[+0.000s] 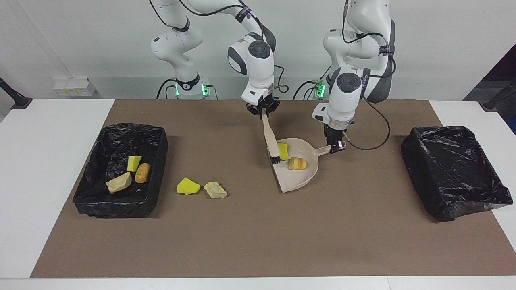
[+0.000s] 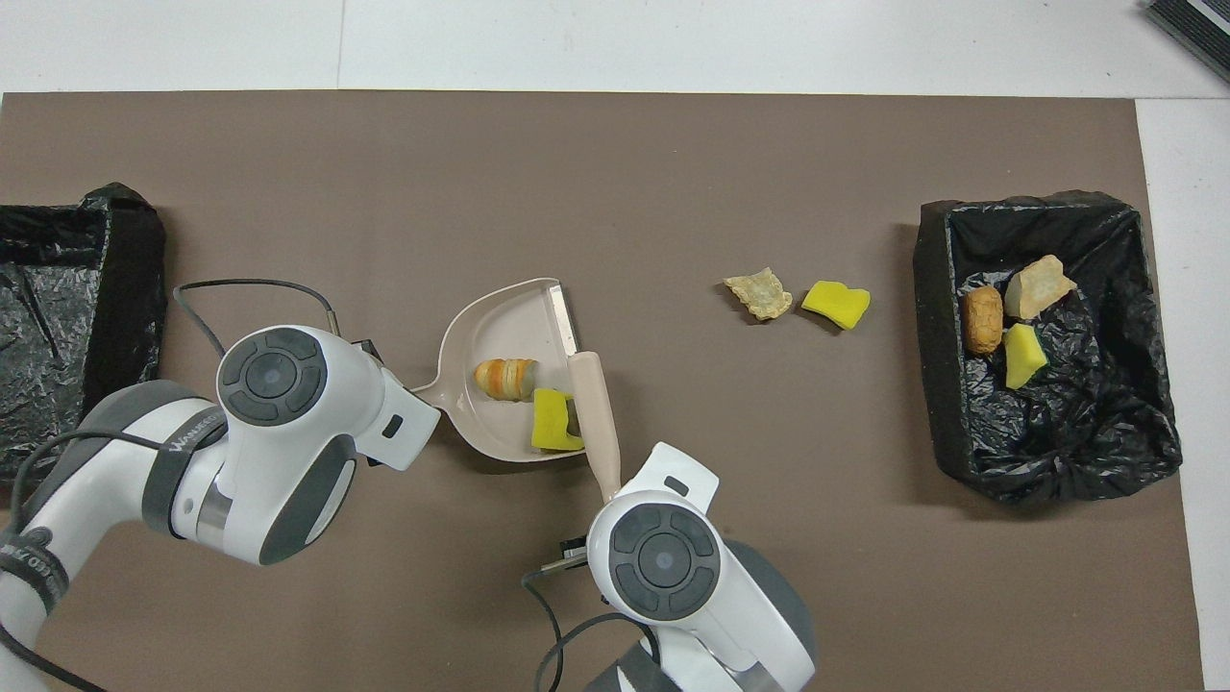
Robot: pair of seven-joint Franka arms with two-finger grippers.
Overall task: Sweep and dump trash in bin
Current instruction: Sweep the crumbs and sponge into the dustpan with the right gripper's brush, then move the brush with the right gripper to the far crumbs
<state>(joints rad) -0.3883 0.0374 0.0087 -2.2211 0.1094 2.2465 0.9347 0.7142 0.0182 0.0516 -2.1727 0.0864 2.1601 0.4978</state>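
Beige plastic is filling both my hands: my left fingers [image 1: 336,148] are clamping the dustpan [image 1: 298,177] by its handle, while my right fingers [image 1: 263,113] are pinching the brush [image 1: 271,141] (bristles at the pan's lip). Inside the pan a yellow sponge chunk [image 1: 283,151] and a croissant piece [image 1: 297,163] are lying. Two more scraps [image 1: 201,188] are sitting on the desk's brown mat [image 1: 258,241] beside the right-arm bin [image 1: 121,171], which is holding three pieces [image 1: 129,174].

Two scraps [image 1: 293,158] in dustpan [image 1: 299,179], two scraps [image 1: 201,188] beside bin [image 1: 92,199], three scraps [image 1: 129,174] in it
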